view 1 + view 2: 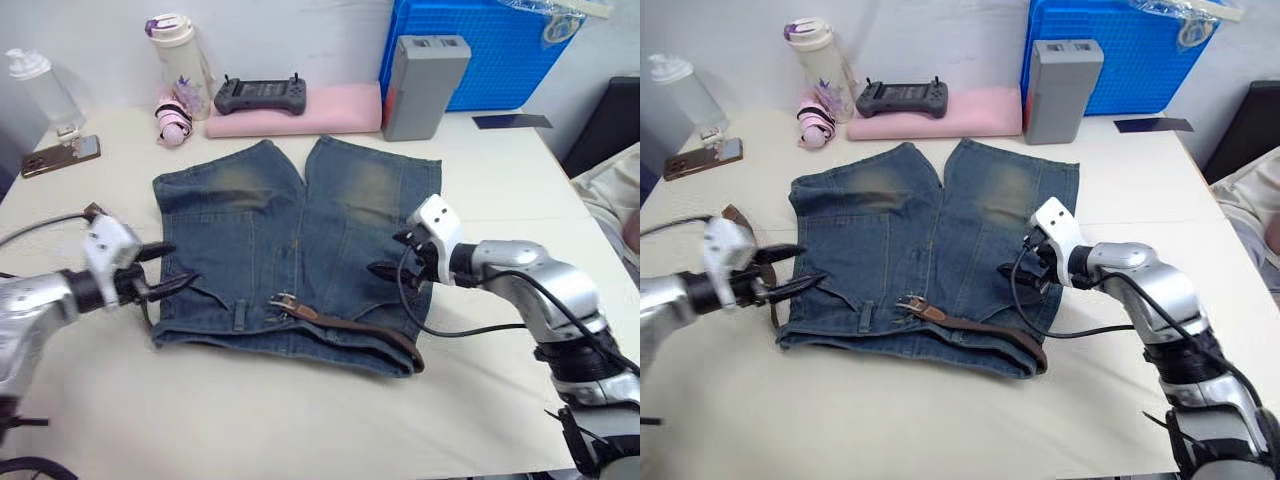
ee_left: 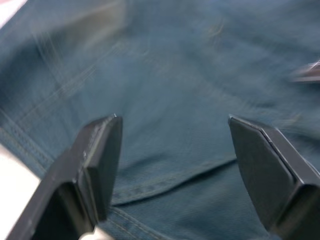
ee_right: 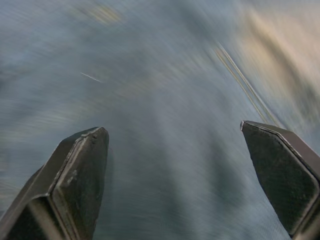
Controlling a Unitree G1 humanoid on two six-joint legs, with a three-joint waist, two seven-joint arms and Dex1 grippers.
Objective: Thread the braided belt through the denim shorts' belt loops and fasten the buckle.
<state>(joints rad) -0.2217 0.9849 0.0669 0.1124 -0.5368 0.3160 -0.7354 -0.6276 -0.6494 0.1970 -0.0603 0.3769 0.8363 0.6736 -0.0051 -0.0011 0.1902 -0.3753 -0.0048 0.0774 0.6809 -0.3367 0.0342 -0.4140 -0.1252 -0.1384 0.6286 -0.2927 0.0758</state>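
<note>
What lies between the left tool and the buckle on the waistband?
In the left eye view, between the left tool and the buckle lie only the denim shorts, with one belt loop on the waistband.

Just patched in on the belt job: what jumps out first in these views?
The denim shorts lie flat mid-table, waistband toward the robot, with the braided belt running along the waistband's right half and its buckle near the middle. Both grippers are open and empty: the left gripper at the shorts' left edge, the right gripper over the right leg. Behind the shorts, a blue crate stands at the table's far right.
</note>
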